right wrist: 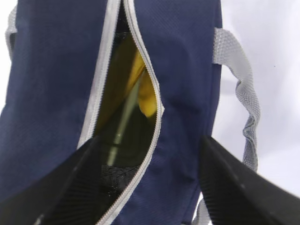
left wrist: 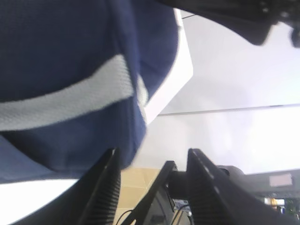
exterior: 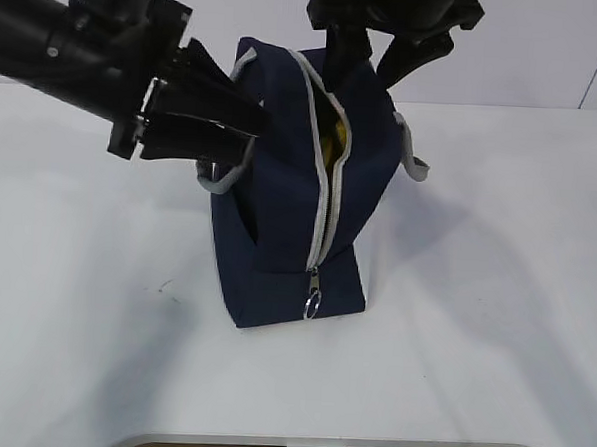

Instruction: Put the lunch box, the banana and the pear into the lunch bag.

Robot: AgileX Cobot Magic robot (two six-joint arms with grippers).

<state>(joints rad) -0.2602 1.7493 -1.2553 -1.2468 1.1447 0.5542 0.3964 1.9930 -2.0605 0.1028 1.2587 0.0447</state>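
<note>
In the middle of the white table (exterior: 474,323) the bag (exterior: 276,262) stands upright, its zipper (exterior: 326,220) parted along the top and closed toward the near end, where the pull ring (exterior: 312,305) hangs. Through the gap something yellow, probably the banana (right wrist: 143,89), shows against the lining; the lunch box and pear are not visible, neither on the table nor clearly inside. The left gripper (exterior: 228,130) sits at the bag's left side by the grey handle (left wrist: 65,101), its jaws partly open with fabric close to one finger, gripping nothing that I can see. The right gripper (right wrist: 150,183) hangs above the far end of the opening, jaws wide and empty. The risk, as I judge it, lies in the bag's tall, narrow stance: a sideways push from the left arm, or a finger catching the handle on withdrawal, could tip it and spill the contents. The slot is also narrow, so anything lowered off-centre may snag on the zipper edge.
</note>
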